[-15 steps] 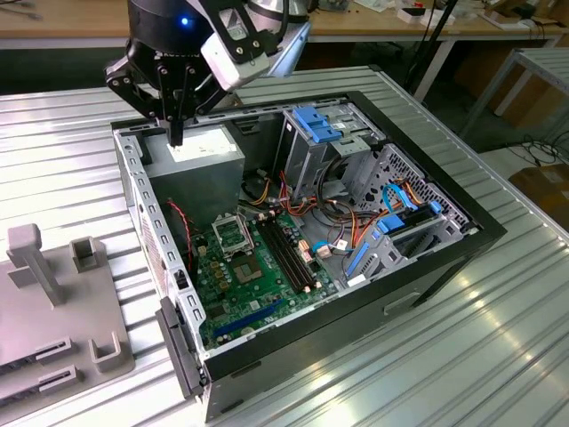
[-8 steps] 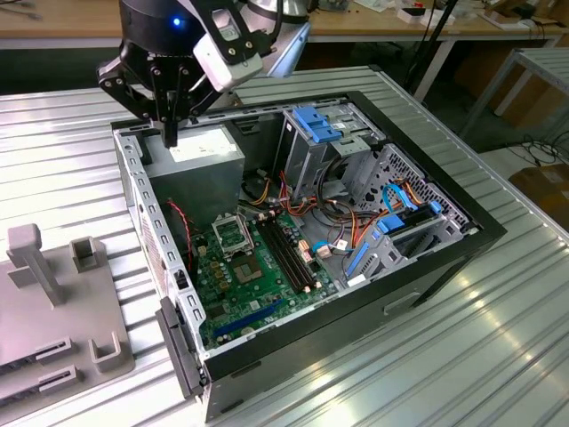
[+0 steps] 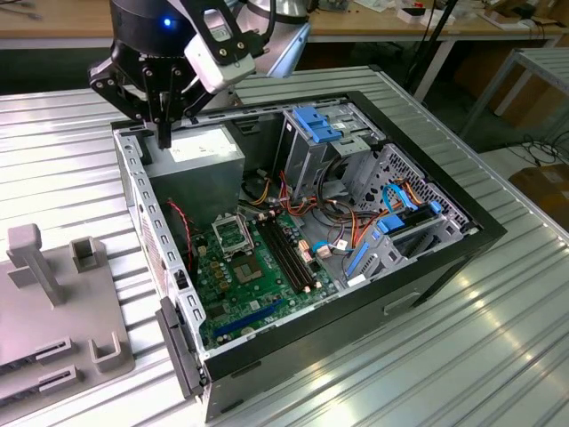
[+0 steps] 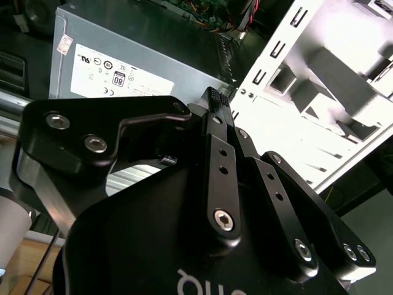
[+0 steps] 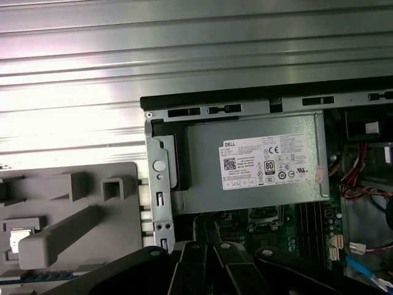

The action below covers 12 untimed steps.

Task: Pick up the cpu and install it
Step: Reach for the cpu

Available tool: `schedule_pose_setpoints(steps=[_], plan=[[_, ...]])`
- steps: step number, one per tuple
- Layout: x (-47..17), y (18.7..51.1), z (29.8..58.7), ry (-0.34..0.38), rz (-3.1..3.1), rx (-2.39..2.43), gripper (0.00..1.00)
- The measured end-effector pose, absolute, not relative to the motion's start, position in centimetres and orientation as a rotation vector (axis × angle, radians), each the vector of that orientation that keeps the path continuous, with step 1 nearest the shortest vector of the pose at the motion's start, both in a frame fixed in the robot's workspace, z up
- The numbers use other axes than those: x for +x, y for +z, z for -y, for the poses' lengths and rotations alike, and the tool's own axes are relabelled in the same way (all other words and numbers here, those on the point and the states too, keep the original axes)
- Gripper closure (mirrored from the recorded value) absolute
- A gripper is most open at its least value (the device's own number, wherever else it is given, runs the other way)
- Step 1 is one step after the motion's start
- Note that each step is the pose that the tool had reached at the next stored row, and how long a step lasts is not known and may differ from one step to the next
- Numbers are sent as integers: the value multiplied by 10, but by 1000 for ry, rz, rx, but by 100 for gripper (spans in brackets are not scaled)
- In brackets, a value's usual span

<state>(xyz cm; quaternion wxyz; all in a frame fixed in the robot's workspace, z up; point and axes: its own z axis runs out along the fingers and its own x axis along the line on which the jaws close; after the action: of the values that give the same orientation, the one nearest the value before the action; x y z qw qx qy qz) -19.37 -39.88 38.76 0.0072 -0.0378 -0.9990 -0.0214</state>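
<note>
pincer (image 3: 164,136) clenched, empty, near power supply (image 3: 203,153) | cpu (image 5: 19,238): seemingly small pale square in grey fixture (image 5: 118,228)

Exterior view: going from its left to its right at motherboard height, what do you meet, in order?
Grey fixture block → computer case's metal side wall → CPU socket → black memory slots → blue drive carrier.

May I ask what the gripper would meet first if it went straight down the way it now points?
Most likely the top of the grey power supply box, near its edge by the case's metal side wall. The gripper hangs over that seam, so it might catch the wall instead.
</note>
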Motion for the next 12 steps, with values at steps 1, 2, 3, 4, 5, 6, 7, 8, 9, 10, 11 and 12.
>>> schedule_pose_setpoints(steps=[1,2,3,4,5,6,7,8,9,10,11,12], plan=[[-194,388,399,-67,3124,-118,89],[-195,388,399,-67,3124,-118,89],[-195,387,399,-67,3124,-118,89],[-196,387,399,-67,3124,-118,89],[-196,387,399,-67,3124,-118,89],[-197,387,399,-67,3124,-118,89],[-198,387,399,-67,3124,-118,89],[-199,387,399,-67,3124,-118,89],[-199,387,399,-67,3124,-118,89],[-200,387,399,-67,3124,-118,89],[-200,387,399,-67,3124,-118,89],[-201,387,399,-67,3124,-118,89]])
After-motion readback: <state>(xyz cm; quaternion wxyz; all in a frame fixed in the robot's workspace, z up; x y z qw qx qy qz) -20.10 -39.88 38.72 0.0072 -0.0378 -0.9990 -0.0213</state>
